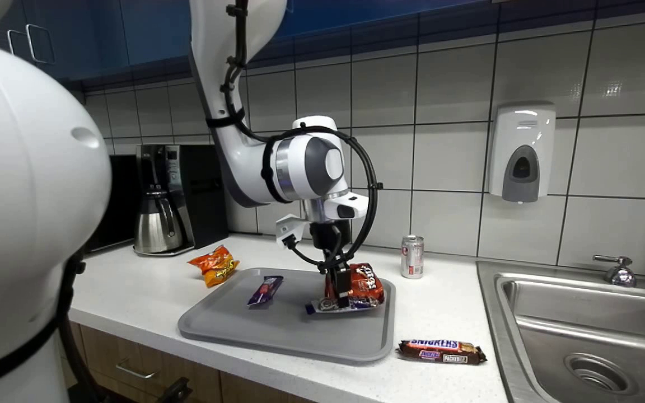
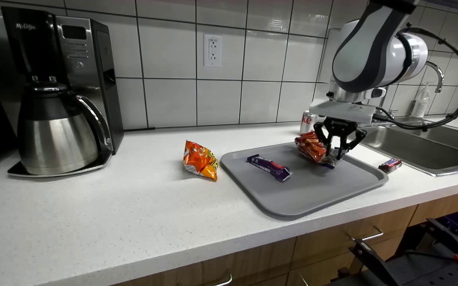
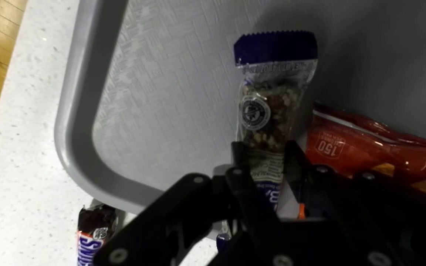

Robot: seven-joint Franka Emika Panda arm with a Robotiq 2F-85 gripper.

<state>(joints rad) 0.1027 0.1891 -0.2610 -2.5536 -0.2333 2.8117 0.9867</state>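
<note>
My gripper (image 1: 344, 301) points down over the right part of the grey tray (image 1: 227, 320). Its fingers (image 3: 266, 147) are on both long sides of a clear-wrapped nut bar (image 3: 272, 107) with dark blue ends. The bar also shows in both exterior views (image 1: 364, 303) (image 2: 331, 161). In the wrist view its far end looks tilted up, with a shadow beside it; I cannot tell if any part touches the tray. A shiny red snack bag (image 1: 368, 281) lies right beside the bar and gripper (image 3: 375, 147). A purple-wrapped bar (image 2: 270, 167) lies on the tray, apart from the gripper.
An orange snack bag (image 2: 200, 160) lies on the counter beside the tray. A silver can (image 1: 412, 256) stands behind the tray. A Snickers bar (image 1: 441, 352) lies between tray and sink (image 1: 574, 330). A coffee maker (image 2: 58, 135) and a wall soap dispenser (image 1: 524, 151) are farther off.
</note>
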